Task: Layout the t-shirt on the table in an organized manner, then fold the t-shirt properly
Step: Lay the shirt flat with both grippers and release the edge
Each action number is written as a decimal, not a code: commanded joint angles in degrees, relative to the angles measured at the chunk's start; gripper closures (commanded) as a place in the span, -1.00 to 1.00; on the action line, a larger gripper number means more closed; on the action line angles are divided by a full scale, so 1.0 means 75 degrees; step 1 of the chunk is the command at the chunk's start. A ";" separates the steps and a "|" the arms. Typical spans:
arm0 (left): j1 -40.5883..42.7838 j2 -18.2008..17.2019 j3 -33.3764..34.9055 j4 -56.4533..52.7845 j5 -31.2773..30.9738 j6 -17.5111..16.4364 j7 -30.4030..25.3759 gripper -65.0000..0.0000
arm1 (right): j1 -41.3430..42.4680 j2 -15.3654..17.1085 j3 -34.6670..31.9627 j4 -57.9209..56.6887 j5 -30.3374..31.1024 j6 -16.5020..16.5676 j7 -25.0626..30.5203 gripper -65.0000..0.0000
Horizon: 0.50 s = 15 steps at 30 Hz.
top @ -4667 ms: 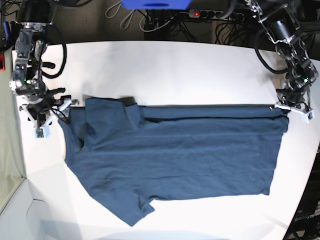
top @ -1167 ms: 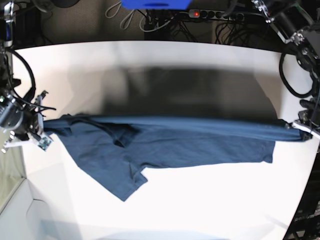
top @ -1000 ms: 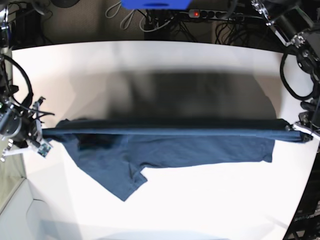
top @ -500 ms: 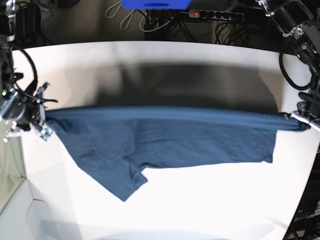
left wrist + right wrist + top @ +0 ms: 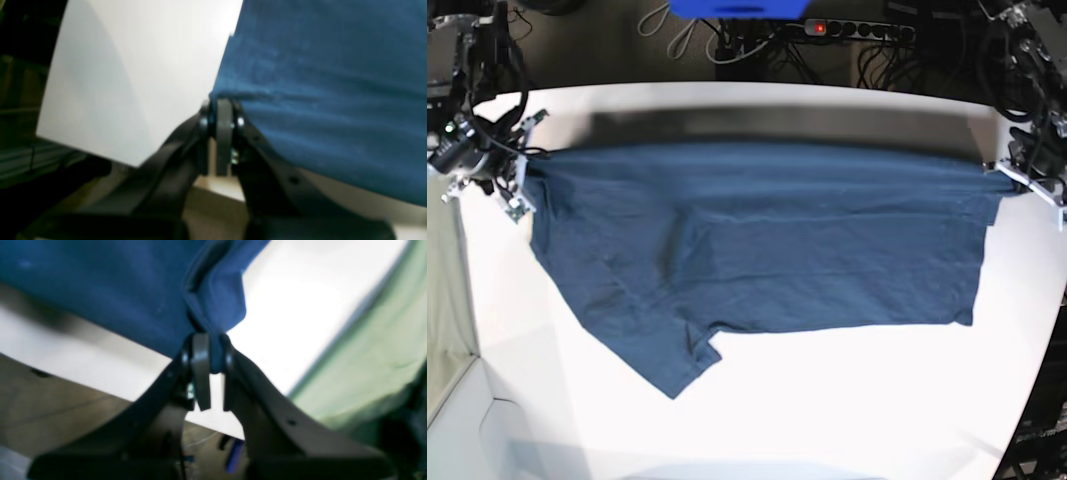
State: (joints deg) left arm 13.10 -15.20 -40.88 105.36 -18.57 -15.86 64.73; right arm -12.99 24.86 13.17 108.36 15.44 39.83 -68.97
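Layout stage only: t-shirt stretched left to right across far half of table, far edge pinched in closed left gripper and closed right gripper, near sleeve skewed, folding not begun.

Base looks down from overhead — wrist views close, sharing the t-shirt.

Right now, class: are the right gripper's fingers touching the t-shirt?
Touching. The right wrist view shows the fingers shut on a bunched fold of the t-shirt.
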 commanded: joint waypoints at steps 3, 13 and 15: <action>0.0111 -0.0136 -0.0029 0.0117 0.0008 0.0057 -0.0127 1.00 | -0.0231 -0.0156 0.0090 0.0105 -0.0014 0.0022 0.0223 1.00; 0.0427 0.0063 -0.0017 -0.0140 0.0043 0.0057 -0.0127 1.00 | -0.1028 -0.0344 0.0090 0.0105 -0.0014 0.0022 0.1208 1.00; 0.0439 0.0052 -0.0017 -0.0305 0.0043 0.0057 -0.0127 1.00 | -0.1040 -0.0332 0.0102 0.0105 -0.0014 0.0022 0.1208 1.00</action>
State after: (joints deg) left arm 16.45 -13.80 -40.75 102.41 -18.28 -15.68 64.45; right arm -20.86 21.43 13.45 108.33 15.27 39.81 -60.40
